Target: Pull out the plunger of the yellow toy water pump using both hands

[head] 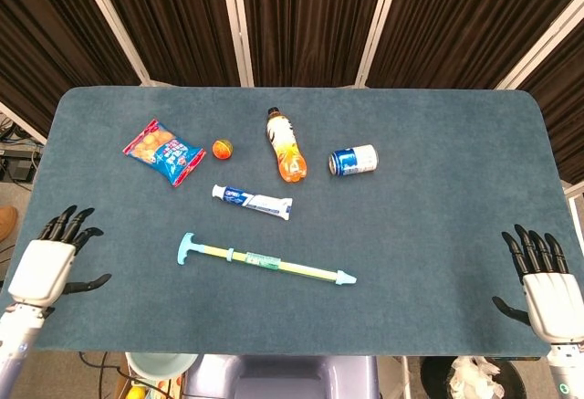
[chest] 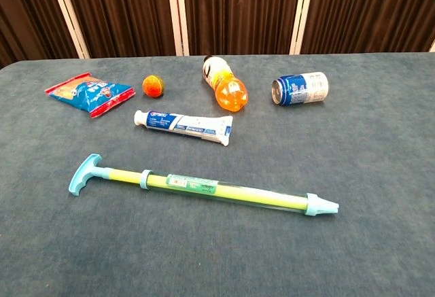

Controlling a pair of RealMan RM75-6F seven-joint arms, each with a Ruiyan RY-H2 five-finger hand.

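Observation:
The yellow toy water pump [head: 265,261] [chest: 204,187] lies flat on the blue table near its front edge. Its teal T-handle [head: 185,247] [chest: 84,173] points left and its teal nozzle [head: 345,278] [chest: 321,205] points right. My left hand [head: 53,257] hovers at the table's front-left corner, fingers spread and holding nothing, well left of the handle. At the front-right corner my right hand [head: 540,282] is also spread and holds nothing, far from the nozzle. Neither hand shows in the chest view.
Behind the pump lie a toothpaste tube [head: 252,202] [chest: 182,126], an orange drink bottle [head: 286,145] [chest: 225,83], a blue can [head: 353,159] [chest: 300,88], a small orange ball [head: 222,149] [chest: 153,85] and a snack bag [head: 162,151] [chest: 90,93]. Dark curtains hang behind the table.

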